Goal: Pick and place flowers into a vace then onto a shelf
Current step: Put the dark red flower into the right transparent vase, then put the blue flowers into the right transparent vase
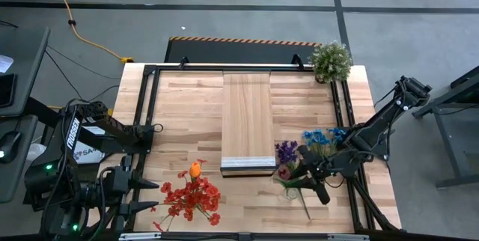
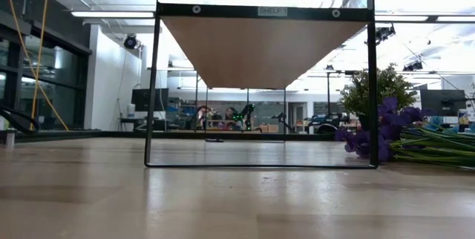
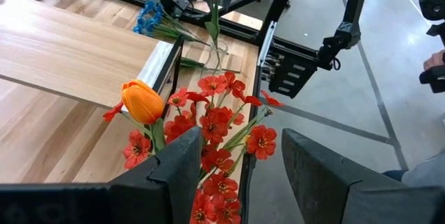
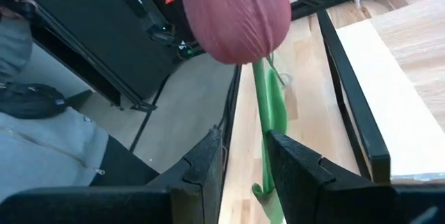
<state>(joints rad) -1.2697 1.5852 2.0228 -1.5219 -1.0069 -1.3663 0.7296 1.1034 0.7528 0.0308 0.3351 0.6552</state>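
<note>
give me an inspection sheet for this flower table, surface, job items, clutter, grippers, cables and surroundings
Surface: slatted wooden tabletop inside a black frame.
Job's things: shelf at centre, nothing on it; red flowers with an orange tulip lying front left; purple flowers and blue flowers lying front right; small clear vase front right.
Clutter: potted plant at the far right corner.
Grippers: left gripper open, hovering at the red flowers; right gripper part open at the stem of a maroon tulip, fingers either side of it.
Cables: yellow cable on the floor.
Surroundings: a person's grey sleeve beside the table.
</note>
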